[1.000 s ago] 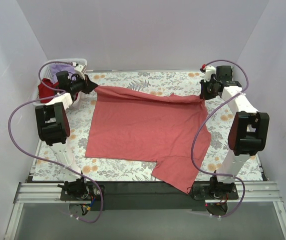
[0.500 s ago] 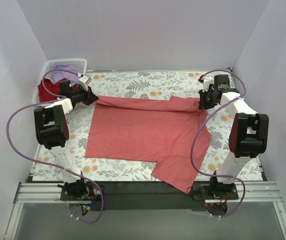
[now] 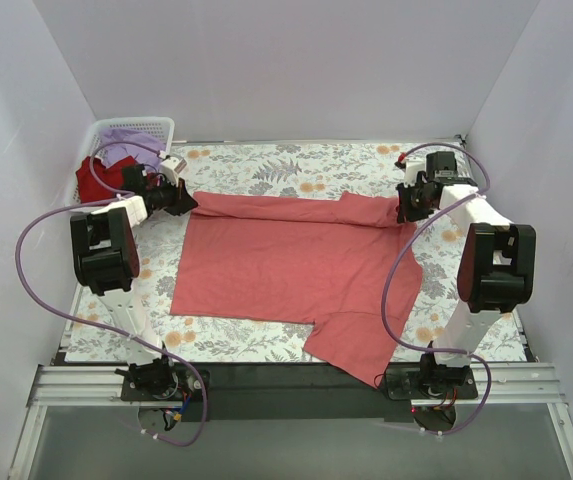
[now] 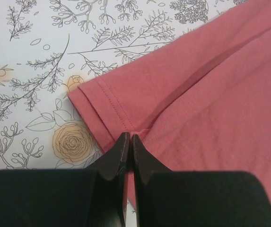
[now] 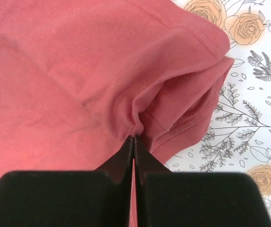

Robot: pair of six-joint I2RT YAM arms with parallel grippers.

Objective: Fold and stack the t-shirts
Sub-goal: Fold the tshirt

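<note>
The jaws of our left gripper (image 4: 129, 137) are clenching on a stitched hem corner of the coral-red t-shirt (image 3: 286, 260). Those of our right gripper (image 5: 134, 138) are pinching a bunched fold of the same shirt. The shirt is lying spread between both arms on the floral cloth (image 3: 296, 165) that is covering the desk. The darker red t-shirt (image 3: 91, 180) and the lavender t-shirt (image 3: 126, 140) are sitting in the white basket (image 3: 156, 125), far left.
</note>
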